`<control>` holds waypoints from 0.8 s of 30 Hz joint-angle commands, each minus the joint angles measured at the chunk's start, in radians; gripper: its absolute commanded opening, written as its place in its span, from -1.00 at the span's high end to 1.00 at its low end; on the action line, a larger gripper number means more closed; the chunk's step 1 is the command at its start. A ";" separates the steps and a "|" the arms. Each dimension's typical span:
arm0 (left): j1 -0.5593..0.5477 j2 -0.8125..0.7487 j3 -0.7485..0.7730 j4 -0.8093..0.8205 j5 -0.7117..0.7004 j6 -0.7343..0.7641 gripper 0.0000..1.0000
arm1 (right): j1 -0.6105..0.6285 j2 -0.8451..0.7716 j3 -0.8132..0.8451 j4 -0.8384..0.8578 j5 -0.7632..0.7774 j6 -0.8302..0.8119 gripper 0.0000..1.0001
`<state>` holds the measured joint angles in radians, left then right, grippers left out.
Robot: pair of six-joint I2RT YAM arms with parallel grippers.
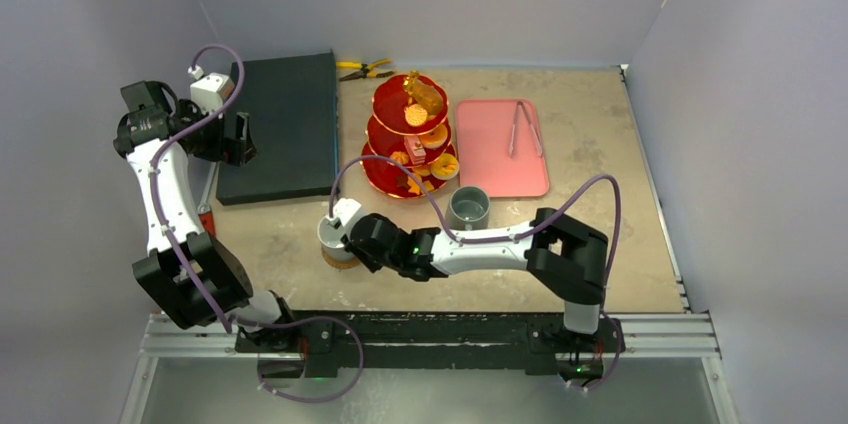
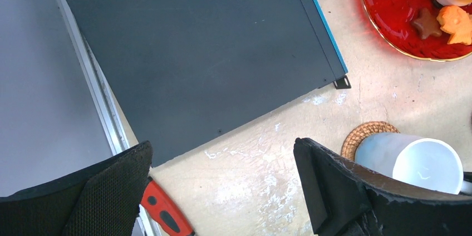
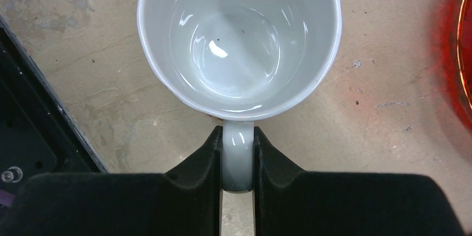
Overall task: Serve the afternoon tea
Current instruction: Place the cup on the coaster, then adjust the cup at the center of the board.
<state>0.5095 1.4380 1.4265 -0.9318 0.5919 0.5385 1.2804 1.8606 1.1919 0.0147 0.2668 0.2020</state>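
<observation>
Table (image 1: 637, 172): one, beige; clock directions are read from above, 12 at the far wall.
Slab (image 1: 278, 124): one, dark and flat, at 10 o'clock of the table.
Tray (image 1: 490, 159): one, pink, at 1 o'clock, just beside the stand.
Stand (image 1: 392, 99): one, red, three tiers, gold handle, between slab and tray.
Left gripper (image 2: 222, 152): one, jaws wide apart and holding nothing, over the slab's near corner.
Right gripper (image 3: 238, 136): one, clamped on the white mug's handle.
Mugs: two. The white mug (image 3: 239, 41) is upright and empty at 7 o'clock of the stand. The grey mug (image 1: 468, 207) is at 5 o'clock of the stand.
Coaster (image 2: 364, 134): one seen, woven wicker, under the white mug and showing at its edge.
Pliers (image 1: 364, 69): one pair, yellow handles, at 11 o'clock of the stand by the far wall.
Tongs (image 1: 524, 127): one pair, lying on the tray.
Biscuits (image 1: 416, 115): several on the tiers, orange and brown; too small to count exactly.
</observation>
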 commanded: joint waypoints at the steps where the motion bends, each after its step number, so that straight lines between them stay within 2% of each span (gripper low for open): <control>1: 0.006 -0.023 -0.006 0.026 0.023 0.008 -0.99 | 0.010 -0.039 0.014 0.078 0.003 0.019 1.00; 7: 0.007 -0.016 -0.001 0.031 0.026 0.004 -0.99 | 0.011 -0.017 0.036 0.050 0.009 0.016 1.00; 8: 0.007 -0.017 -0.001 0.031 0.026 0.004 -0.99 | 0.013 -0.013 0.039 0.048 0.013 0.016 0.93; 9: 0.007 -0.017 -0.001 0.033 0.026 0.004 -0.99 | 0.013 -0.011 0.042 0.041 0.018 0.016 0.81; 11: 0.006 -0.016 -0.001 0.033 0.023 0.005 -0.99 | 0.012 -0.008 0.045 0.031 0.032 0.022 0.40; 14: 0.007 -0.013 -0.001 0.032 0.023 0.007 -0.99 | 0.012 -0.022 0.050 0.005 0.047 0.045 -0.01; 18: 0.006 -0.014 0.003 0.031 0.026 0.007 -0.99 | 0.012 -0.063 0.063 -0.029 0.041 0.064 -0.39; 22: 0.007 -0.017 0.008 0.027 0.025 0.011 -0.99 | 0.002 -0.131 0.075 -0.099 0.102 0.109 -0.66; 24: 0.006 -0.018 0.010 0.025 0.025 0.010 -0.99 | -0.026 -0.181 0.056 -0.143 0.127 0.161 -0.71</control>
<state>0.5095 1.4380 1.4261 -0.9283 0.5919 0.5392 1.2869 1.8099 1.2137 -0.0563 0.3103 0.2718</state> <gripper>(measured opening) 0.993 0.829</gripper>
